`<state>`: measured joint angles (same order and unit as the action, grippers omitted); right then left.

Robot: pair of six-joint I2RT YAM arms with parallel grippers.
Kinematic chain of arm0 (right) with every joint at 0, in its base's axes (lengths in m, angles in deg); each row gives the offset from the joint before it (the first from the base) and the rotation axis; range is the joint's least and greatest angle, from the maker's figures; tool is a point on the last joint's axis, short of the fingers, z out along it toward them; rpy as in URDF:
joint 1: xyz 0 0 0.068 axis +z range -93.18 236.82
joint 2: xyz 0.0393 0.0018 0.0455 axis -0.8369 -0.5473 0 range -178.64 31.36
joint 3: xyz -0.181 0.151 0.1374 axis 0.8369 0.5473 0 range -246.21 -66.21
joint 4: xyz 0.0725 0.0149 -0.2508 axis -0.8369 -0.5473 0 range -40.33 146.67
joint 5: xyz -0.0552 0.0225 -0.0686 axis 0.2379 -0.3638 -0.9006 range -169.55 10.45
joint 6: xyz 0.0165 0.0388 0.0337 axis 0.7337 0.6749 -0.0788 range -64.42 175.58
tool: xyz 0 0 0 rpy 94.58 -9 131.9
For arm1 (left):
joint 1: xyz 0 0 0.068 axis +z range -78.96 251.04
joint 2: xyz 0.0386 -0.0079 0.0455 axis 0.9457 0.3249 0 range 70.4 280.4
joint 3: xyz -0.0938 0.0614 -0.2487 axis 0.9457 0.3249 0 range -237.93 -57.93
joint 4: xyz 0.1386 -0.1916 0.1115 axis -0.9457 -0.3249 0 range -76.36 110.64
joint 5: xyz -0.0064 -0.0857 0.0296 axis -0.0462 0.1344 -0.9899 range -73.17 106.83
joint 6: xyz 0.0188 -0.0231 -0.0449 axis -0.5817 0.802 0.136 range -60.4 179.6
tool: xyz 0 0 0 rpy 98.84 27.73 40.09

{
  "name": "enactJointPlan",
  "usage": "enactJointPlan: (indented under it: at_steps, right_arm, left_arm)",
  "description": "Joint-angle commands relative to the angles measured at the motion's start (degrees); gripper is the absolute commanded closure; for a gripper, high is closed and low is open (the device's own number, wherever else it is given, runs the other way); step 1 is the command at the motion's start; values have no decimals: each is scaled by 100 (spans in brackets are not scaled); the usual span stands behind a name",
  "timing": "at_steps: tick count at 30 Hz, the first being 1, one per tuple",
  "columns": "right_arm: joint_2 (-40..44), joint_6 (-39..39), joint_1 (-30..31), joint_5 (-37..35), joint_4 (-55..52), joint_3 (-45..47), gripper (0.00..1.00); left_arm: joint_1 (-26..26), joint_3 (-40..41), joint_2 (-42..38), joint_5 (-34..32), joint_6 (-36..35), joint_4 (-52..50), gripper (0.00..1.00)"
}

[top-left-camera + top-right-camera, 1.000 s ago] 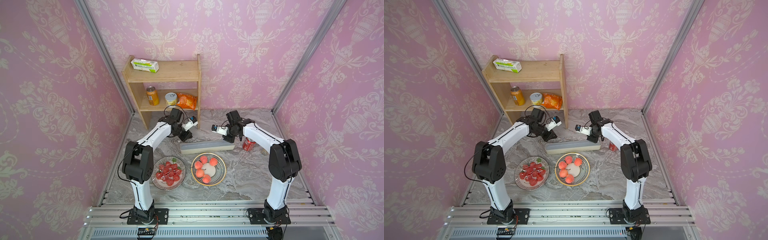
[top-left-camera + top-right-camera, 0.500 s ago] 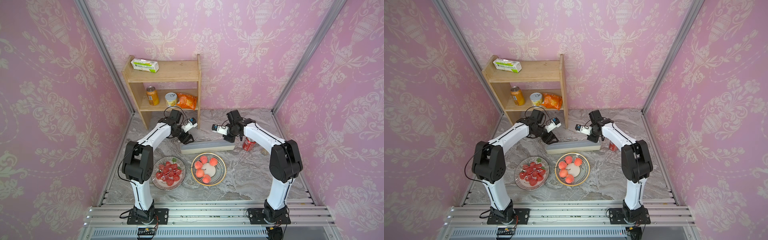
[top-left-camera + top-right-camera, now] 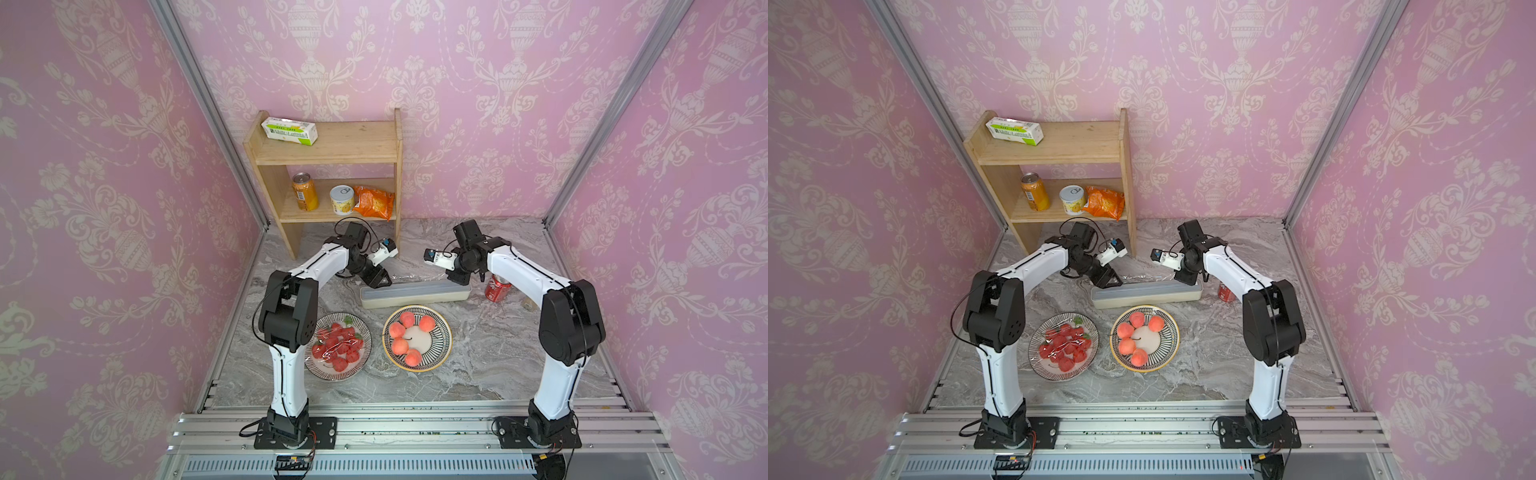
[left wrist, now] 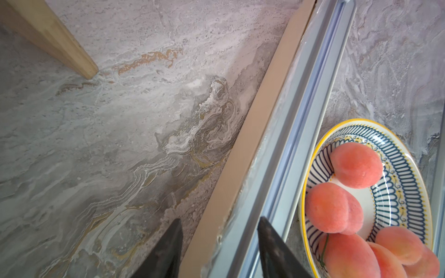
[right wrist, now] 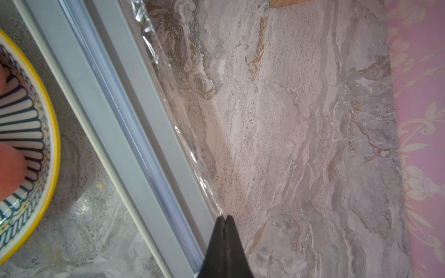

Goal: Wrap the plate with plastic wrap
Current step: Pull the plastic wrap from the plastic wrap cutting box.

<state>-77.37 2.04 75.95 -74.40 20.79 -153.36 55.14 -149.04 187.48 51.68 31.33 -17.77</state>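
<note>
Pulling now could skew or tear the plastic wrap (image 5: 154,48), because only your right claw (image 5: 224,217) is clamped fully shut on 1 corner, while your left claw (image 4: 220,219) stands half open, holding nothing, astride the back wall of the dispenser box (image 3: 415,293). The film lies along that box's far edge, beyond the peach plate (image 3: 445,337), and reaches the right claw's tips.

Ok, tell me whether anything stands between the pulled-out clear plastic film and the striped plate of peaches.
Only its own long cream dispenser box: the clear film lies on its far side, the yellow-rimmed striped plate of peaches on its near side. The shut right gripper pinches the film's edge; nothing else visible intervenes.
</note>
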Motion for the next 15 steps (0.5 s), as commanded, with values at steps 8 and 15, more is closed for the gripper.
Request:
enactJointPlan:
  at_steps: [8,15]
  right_arm:
    - [244,212,-26,-150,-30,-261,100]
    - [428,212,-51,-285,-57,-381,100]
  left_arm:
    - [33,-402,101,239,-6,-242,100]
    - [34,-634,-214,162,-221,-518,100]
